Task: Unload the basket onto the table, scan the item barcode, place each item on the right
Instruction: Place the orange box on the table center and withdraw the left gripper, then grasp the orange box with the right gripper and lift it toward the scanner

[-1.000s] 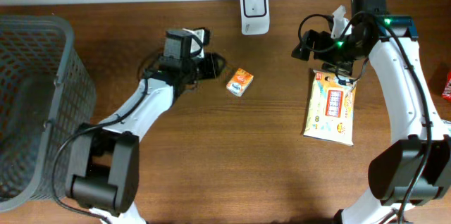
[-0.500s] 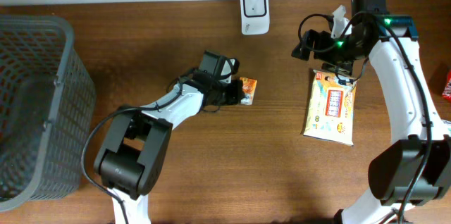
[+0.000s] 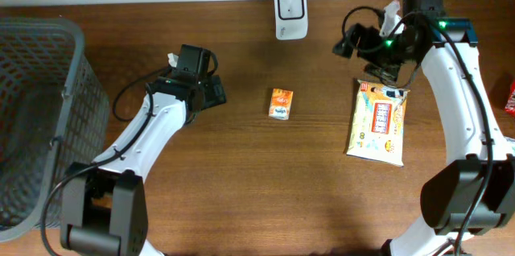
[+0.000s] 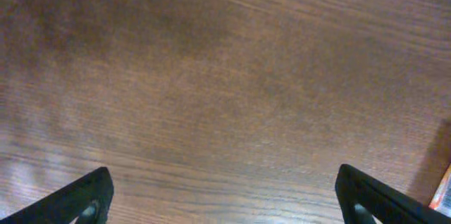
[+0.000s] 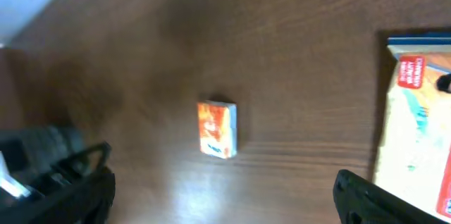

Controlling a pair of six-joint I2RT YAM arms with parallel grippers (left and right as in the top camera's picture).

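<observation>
Flat on the table (image 3: pixel 241 192), in front of the scanner (image 3: pixel 290 2): the box (image 3: pixel 281 103), touched by nothing. Left gripper (image 4: pixel 225 196) wide open, empty, over bare wood, well apart from the box. Right gripper (image 5: pixel 222 182) wide open and empty too, above the packet (image 3: pixel 378 121). Probably needs picking up first, to show the barcode to the scanner.

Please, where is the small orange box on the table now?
In the overhead view the small orange box lies flat near the middle of the table, in front of the white scanner, between the left pincer and the large snack pack, touching neither.
</observation>
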